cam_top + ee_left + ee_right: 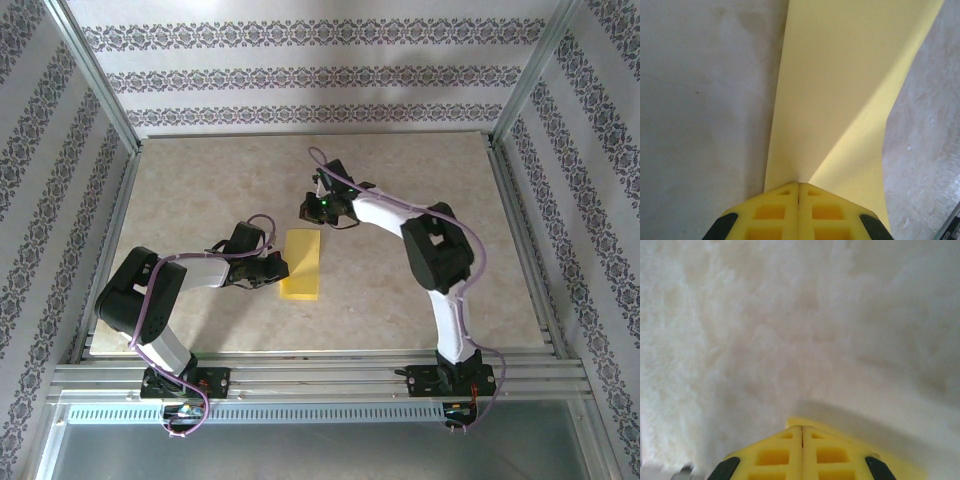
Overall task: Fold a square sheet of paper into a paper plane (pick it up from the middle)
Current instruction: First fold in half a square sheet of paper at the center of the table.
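Note:
The square sheet of paper [302, 265] lies mid-table as a narrow yellow rectangle, folded in half lengthwise. My left gripper [278, 268] is shut on its left long edge. In the left wrist view the sheet [840, 90] rises from the table into the closed tips of my left gripper [799, 184], with a soft bend running off to the right. My right gripper [306, 212] hovers just beyond the sheet's far end, shut. In the right wrist view my right gripper [801, 427] has nothing between its fingers, and a corner strip of the paper [895, 460] shows beneath them.
The pale marbled tabletop [420, 180] is framed by aluminium rails and patterned walls. The right arm's elbow [436, 250] stands to the right of the sheet.

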`<state>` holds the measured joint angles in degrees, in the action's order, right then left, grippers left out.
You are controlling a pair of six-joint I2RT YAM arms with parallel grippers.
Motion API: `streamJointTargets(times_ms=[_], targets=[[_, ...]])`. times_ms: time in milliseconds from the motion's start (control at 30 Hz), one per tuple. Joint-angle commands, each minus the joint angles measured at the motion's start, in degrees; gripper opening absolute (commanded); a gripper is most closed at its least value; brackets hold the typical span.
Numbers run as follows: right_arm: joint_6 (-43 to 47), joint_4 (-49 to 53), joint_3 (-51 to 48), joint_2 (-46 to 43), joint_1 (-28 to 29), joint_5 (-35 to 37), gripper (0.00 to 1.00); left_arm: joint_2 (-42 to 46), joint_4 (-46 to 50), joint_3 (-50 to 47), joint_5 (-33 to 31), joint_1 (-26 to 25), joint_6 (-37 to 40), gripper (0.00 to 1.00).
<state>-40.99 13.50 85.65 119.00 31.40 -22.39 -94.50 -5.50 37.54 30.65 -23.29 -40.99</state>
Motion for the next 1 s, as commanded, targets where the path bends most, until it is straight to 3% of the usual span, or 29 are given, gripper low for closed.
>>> streamJointTargets(times_ms=[0, 233, 567, 800, 967], targets=[[-1.3, -1.6, -8.5, -7.2, 2.0, -1.1, 0.00, -2.4, 10.9, -2.1, -4.5, -0.7, -0.3, 0.00], [-5.9, -2.4, -18.5, -9.9, 6.2, -0.5, 0.00, -2.4, 10.7, -1.8, -4.1, -0.7, -0.7, 0.00], [-5.4, -2.2, -19.7, -5.0, 6.0, 0.9, 0.00, -1.8, 10.6, -1.2, -2.8, -0.7, -1.4, 0.00], [-1.2, 2.8, -19.0, -2.1, 4.9, 2.6, 0.00, 0.6, 12.7, 4.4, 0.1, -0.2, 0.9, 0.00], [0.3, 4.3, -19.7, -0.9, 4.5, 2.6, 0.00, -0.3, 11.3, 9.7, 1.2, 1.1, 1.2, 0.11]])
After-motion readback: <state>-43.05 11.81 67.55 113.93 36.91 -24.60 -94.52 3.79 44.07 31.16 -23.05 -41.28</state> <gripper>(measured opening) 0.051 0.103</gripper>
